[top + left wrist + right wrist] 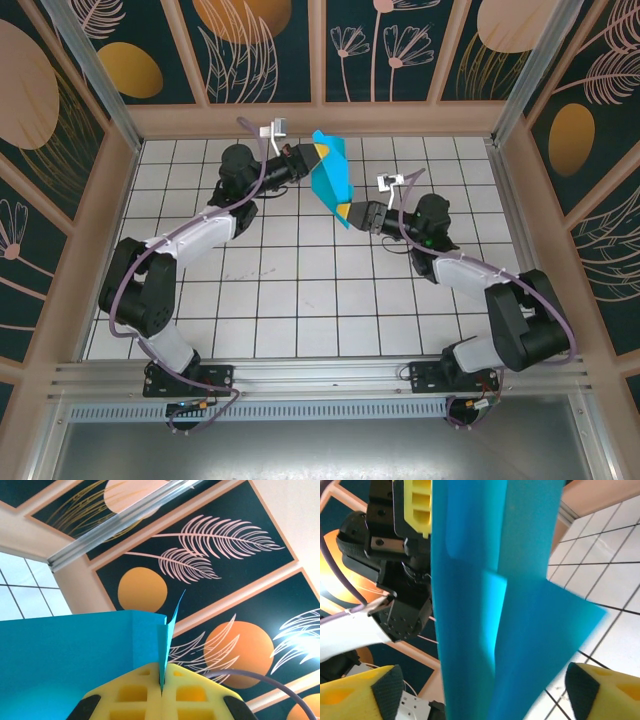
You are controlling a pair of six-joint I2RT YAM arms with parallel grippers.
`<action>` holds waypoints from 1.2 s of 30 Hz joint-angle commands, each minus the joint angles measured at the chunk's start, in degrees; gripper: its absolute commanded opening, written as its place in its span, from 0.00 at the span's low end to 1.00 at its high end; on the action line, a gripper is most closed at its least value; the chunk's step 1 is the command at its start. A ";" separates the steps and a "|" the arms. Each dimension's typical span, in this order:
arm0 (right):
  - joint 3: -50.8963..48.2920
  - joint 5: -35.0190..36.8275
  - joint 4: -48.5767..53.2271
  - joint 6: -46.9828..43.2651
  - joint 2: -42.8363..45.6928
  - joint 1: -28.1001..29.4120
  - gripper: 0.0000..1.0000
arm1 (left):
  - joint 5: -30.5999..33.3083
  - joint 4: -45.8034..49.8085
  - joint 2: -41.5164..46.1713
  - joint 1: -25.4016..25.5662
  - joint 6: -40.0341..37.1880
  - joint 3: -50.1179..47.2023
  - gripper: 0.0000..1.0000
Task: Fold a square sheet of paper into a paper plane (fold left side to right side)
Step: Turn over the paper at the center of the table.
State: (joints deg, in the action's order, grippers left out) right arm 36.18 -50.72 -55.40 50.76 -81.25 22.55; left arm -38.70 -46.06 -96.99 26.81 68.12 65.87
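Observation:
The cyan sheet of paper [331, 172] hangs in the air over the back of the table, folded into a narrow layered shape with a pointed flap. My left gripper [316, 155] is shut on its upper edge. In the left wrist view the yellow pads [142, 695] pinch a thin upright fold of the paper [65, 660]. My right gripper [346, 213] sits at the paper's lower end, open. In the right wrist view the paper [485, 605] passes between the two spread fingertips [362, 695] without touching them, and the left gripper [417, 505] is behind it.
The white tiled table [300, 290] lies below both arms. Wooden-framed walls with leaf patterns [260, 40] close in the back and sides. A metal rail [320, 375] runs along the near edge by the arm bases.

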 commanded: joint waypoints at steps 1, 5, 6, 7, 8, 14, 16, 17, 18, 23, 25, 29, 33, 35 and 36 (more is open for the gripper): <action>3.12 -1.67 -4.71 1.50 -1.16 0.41 0.81 | -1.66 -4.29 1.68 0.76 2.22 -0.83 0.00; 4.37 -1.41 -1.65 -0.23 -1.30 0.18 0.68 | -1.71 -4.58 1.80 0.77 2.42 -1.18 0.00; 4.51 -1.25 -0.76 -0.71 -1.16 0.09 0.65 | -1.82 -4.41 1.67 0.79 2.42 -1.18 0.00; 4.51 -1.22 -0.21 -1.09 -1.01 -0.12 0.62 | -2.00 -4.30 1.59 0.79 2.49 -1.24 0.00; 4.42 -1.22 0.08 -1.21 -0.85 -0.29 0.59 | -2.03 -4.30 1.54 0.83 2.53 -1.39 0.00; 4.47 -0.66 5.40 -4.22 0.60 -1.01 0.44 | -1.81 -2.41 1.21 0.92 1.27 -2.47 0.00; 4.99 -0.25 8.17 -5.80 1.07 -1.00 0.40 | -1.83 -2.01 1.06 0.95 1.12 -2.88 0.01; 5.15 -0.02 9.37 -6.42 1.31 -0.94 0.38 | -1.88 -1.97 1.03 1.04 0.98 -3.06 0.01; 5.28 0.09 10.17 -6.96 1.43 -1.00 0.36 | -1.82 -1.70 0.93 1.13 0.82 -3.19 0.02; 5.58 0.51 12.10 -7.75 1.12 -1.01 0.28 | -1.78 -1.23 0.51 1.32 0.32 -3.42 0.04; 5.88 0.79 13.13 -8.47 1.12 -0.91 0.26 | -1.89 -0.96 0.40 1.38 0.10 -3.29 0.04; 6.53 1.70 16.23 -10.45 1.50 -0.83 0.22 | -1.92 0.83 0.65 1.40 -1.52 -2.90 0.11; 7.73 4.24 24.68 -15.71 2.93 -0.77 0.19 | 1.36 11.20 2.97 1.15 -9.66 -1.39 0.38; 9.05 7.52 32.21 -19.93 3.97 -0.73 0.18 | 5.61 18.30 5.71 0.57 -15.26 -1.01 0.46; 10.34 10.24 37.83 -22.97 4.53 -0.58 0.18 | 8.02 21.61 7.54 0.05 -17.64 -1.13 0.50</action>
State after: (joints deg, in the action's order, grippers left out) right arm 43.00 -45.87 -29.19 35.88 -79.68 21.80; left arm -36.18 -34.17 -94.78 27.64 59.53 62.87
